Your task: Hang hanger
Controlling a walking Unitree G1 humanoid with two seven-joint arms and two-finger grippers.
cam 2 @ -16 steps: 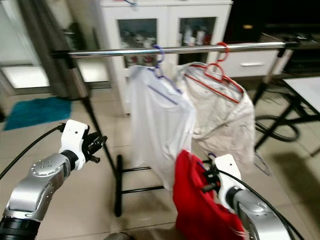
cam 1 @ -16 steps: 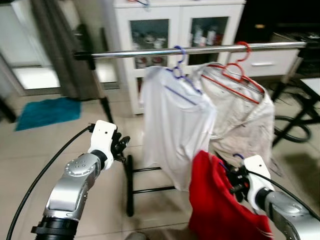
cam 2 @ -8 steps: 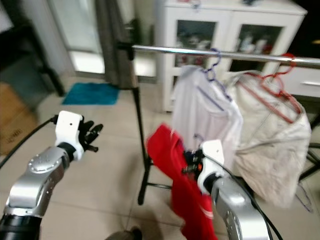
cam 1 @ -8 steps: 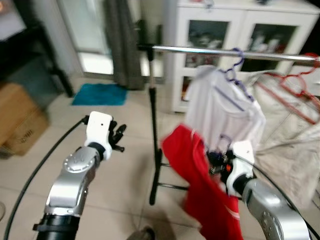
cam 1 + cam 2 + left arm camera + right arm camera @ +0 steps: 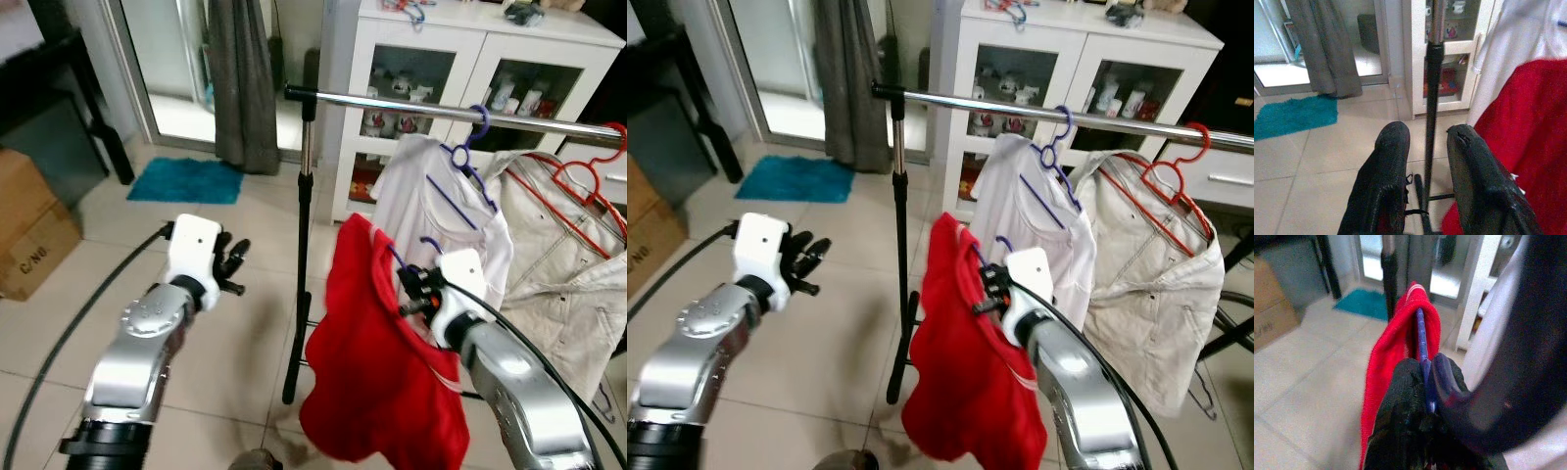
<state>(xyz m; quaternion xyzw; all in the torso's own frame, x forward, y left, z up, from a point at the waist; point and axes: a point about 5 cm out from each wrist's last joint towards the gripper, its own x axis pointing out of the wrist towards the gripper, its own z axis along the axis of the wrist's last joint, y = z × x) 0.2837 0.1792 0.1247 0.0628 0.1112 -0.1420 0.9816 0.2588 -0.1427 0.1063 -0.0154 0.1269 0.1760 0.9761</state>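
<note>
Carrying the hanger [image 5: 1422, 350] with its red shirt [image 5: 372, 372], the right tool [image 5: 416, 292] is clamped on the blue wire, below the rail [image 5: 392, 103] and left of the white shirt [image 5: 441, 211]. Lift the hook above the bare stretch, then lower. Left tool [image 5: 1425, 181] gapes empty. Cabinet [image 5: 411, 78] holds small bottles.

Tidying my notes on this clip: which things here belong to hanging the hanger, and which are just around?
Job:
right gripper, shut on the purple hanger
red shirt on that hanger
clothes rail

Just around:
left gripper, open and empty
white shirt
beige shirt
white cabinet
teal mat
cardboard box
</note>
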